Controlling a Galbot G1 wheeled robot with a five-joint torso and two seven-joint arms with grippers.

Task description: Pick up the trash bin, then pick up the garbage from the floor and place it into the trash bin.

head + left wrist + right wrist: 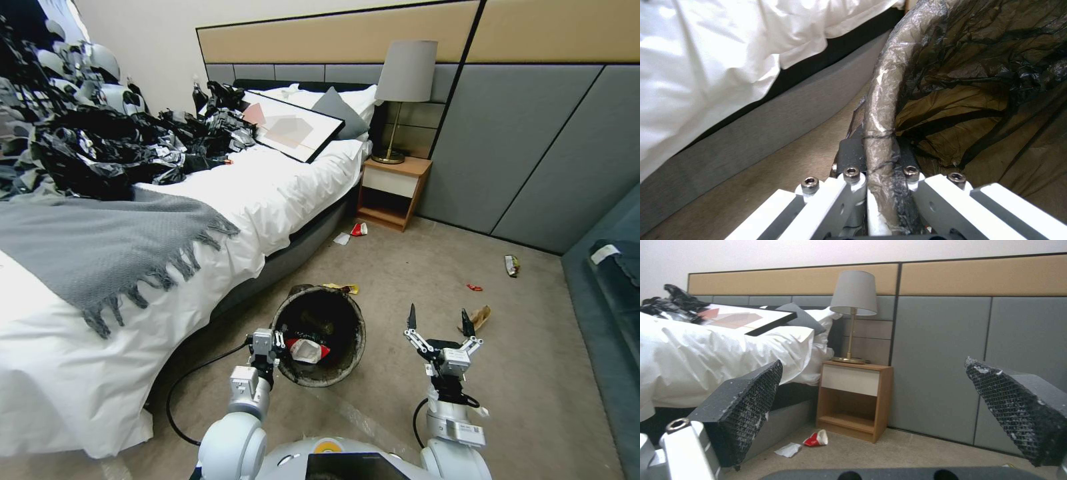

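Beside the bed, my left claw [279,348] pinches the round black-bagged white trash bin's [347,363] rim.
My right claw [437,321] hangs wide, empty.

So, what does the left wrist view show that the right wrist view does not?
Left wrist view: the left end effector shut on the trash bin rim, black liner inside. Right wrist view: the open right end effector, the lamp, nightstand, a red-and-white carton and white paper. Both: white bedding and carpet.
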